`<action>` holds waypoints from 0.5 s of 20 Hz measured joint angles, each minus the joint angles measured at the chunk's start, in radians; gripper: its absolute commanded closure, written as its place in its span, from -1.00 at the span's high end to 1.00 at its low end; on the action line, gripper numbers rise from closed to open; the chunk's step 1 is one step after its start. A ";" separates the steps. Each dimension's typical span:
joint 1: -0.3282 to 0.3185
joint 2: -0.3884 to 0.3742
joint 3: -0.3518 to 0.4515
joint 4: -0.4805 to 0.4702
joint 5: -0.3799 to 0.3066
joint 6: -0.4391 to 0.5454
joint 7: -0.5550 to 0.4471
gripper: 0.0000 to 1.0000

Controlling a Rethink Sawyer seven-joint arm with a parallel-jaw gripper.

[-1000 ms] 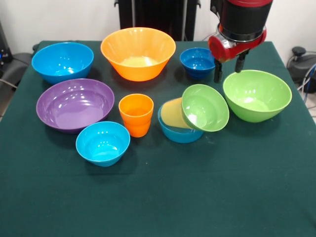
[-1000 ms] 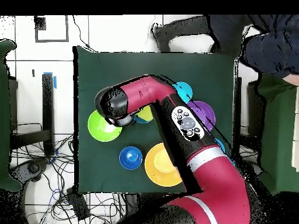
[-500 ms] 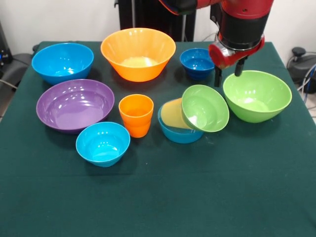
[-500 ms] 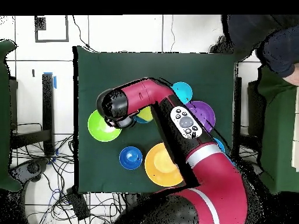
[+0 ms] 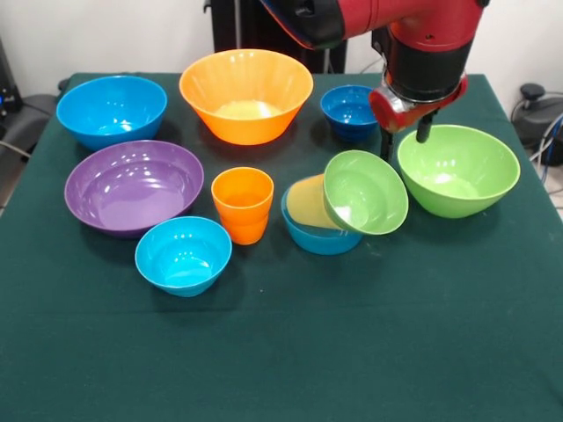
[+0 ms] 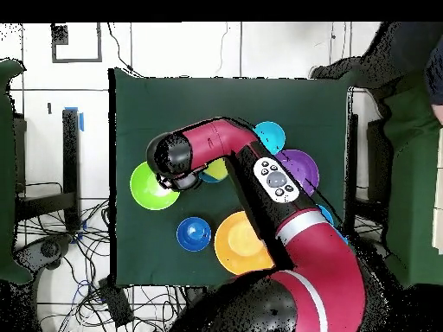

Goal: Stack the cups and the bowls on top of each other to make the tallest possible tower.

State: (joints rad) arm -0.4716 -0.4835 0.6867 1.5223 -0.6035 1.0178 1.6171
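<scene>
My gripper hangs open and empty just behind the gap between the small lime green bowl and the large lime green bowl. The small green bowl leans tilted on the pale yellow cup, which lies in a light blue bowl. An orange cup stands upright mid-table. Around it sit a purple bowl, another light blue bowl, a large blue bowl, a large orange bowl and a dark blue bowl. From overhead the arm hides the gripper.
The green cloth covers the table, with open cloth across the near half. In the overhead view a person's sleeve shows at the right edge, and cables lie on the floor beside the table.
My gripper has sunk a little toward the gap between the two green bowls, and more of the arm's upper link shows at the top. The person has drawn back toward the edge.
</scene>
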 measured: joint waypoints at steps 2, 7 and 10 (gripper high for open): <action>-0.003 0.006 0.000 -0.004 -0.001 0.000 0.000 1.00; -0.018 0.025 0.000 -0.013 -0.003 0.000 0.000 1.00; -0.023 0.033 0.000 -0.017 -0.005 0.000 0.000 1.00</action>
State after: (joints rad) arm -0.4949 -0.4504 0.6868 1.5054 -0.6080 1.0181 1.6171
